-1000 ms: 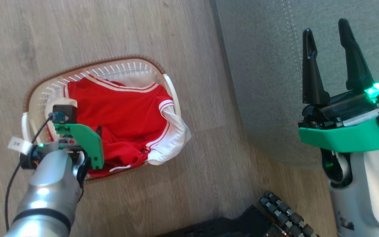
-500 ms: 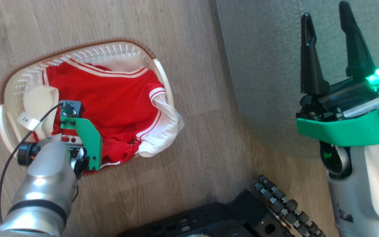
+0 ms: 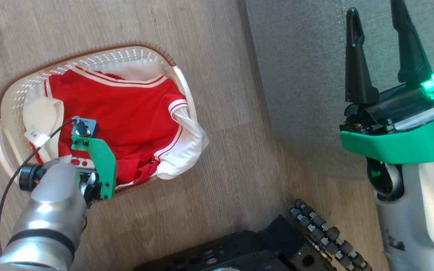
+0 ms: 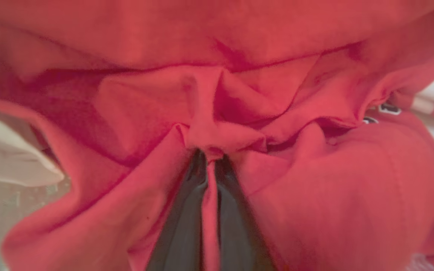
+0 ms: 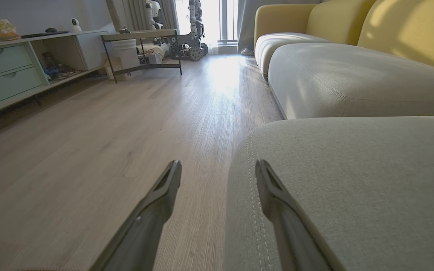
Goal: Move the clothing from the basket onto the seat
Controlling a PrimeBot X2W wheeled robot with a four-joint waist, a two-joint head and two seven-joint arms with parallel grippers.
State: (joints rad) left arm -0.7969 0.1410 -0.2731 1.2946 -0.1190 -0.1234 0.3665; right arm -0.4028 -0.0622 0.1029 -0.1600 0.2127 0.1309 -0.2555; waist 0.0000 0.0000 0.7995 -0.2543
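Jaws on the left gripper [image 4: 209,154] are clamping onto a pinched ridge of the clothing [image 3: 126,113], with a thin fold of red running up between the two fingers, so the grab is looking done to me. Compared with a second back, the whole head view is sliding, which is the camera moving, not the stuff. Against the basket [image 3: 119,58] itself, the red pile is lying pretty much as it was, all still inside, with the white sleeve [image 3: 187,150] flopping over the rim on the side facing the seat [image 3: 300,75]. So I'm reading this as gripped but not lifting yet, and nothing is getting across so far. The left forearm is reaching in over the basket's near rim, wrist tipping down so the fingers are pointing into the pile just inside that rim. The right gripper [image 3: 376,11] is hanging well apart from the basket, out over the seat's edge, jaws spread wide and carrying nothing.
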